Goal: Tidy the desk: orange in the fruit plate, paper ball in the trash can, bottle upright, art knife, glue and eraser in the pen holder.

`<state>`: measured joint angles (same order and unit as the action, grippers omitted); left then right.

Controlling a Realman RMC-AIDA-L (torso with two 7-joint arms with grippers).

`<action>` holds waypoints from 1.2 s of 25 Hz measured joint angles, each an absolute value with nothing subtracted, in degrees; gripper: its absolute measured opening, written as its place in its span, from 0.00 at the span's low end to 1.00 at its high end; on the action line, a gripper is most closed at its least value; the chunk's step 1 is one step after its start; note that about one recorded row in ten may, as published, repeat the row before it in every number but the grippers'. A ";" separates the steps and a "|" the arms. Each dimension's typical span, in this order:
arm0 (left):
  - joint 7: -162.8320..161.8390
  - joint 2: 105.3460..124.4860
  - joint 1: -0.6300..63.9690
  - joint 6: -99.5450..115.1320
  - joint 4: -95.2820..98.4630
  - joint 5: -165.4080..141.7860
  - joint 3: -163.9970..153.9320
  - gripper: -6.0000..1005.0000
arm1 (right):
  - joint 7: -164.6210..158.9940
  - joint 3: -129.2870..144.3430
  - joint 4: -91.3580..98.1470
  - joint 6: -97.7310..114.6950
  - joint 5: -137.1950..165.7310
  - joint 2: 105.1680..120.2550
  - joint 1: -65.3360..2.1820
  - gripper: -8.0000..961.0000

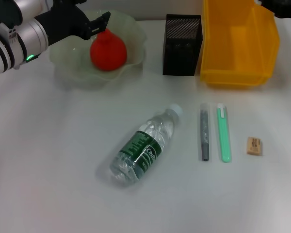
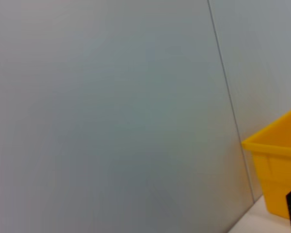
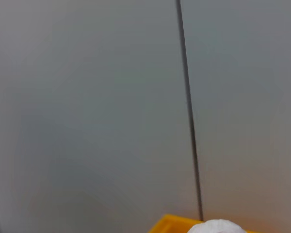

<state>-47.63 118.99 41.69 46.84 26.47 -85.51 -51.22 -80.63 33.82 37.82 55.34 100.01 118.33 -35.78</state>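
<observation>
Orange [image 1: 108,51]: in plate [image 1: 70,65], upper left; left gripper [image 1: 98,23] just above it, jaws open, holding nothing. Paper ball [image 3: 216,226]: over can [image 1: 237,48], upper right; right gripper state cannot tell. Bottle [image 1: 144,148]: lying, centre. Next, by judgement: withdraw left arm, stand bottle upright.

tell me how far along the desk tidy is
Done: the orange sits in the fruit plate, with the left gripper at it. In hand: the paper ball shows above the trash can. Left: the bottle lies flat; the eraser is outside the pen holder.
</observation>
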 joint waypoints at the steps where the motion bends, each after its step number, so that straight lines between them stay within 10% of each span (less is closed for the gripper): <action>1: -49.45 118.96 41.07 47.00 27.38 -85.51 -52.55 0.71 | -79.24 34.33 36.99 53.32 99.95 118.33 -36.49 0.53; 30: -88.91 118.08 32.55 54.93 53.25 -99.12 -75.12 0.71 | -54.26 36.34 26.84 67.92 70.49 119.37 -31.88 0.65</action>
<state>-88.91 118.08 32.55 54.93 53.25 -99.12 -75.12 -54.26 36.34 26.84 67.92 70.49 119.37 -31.88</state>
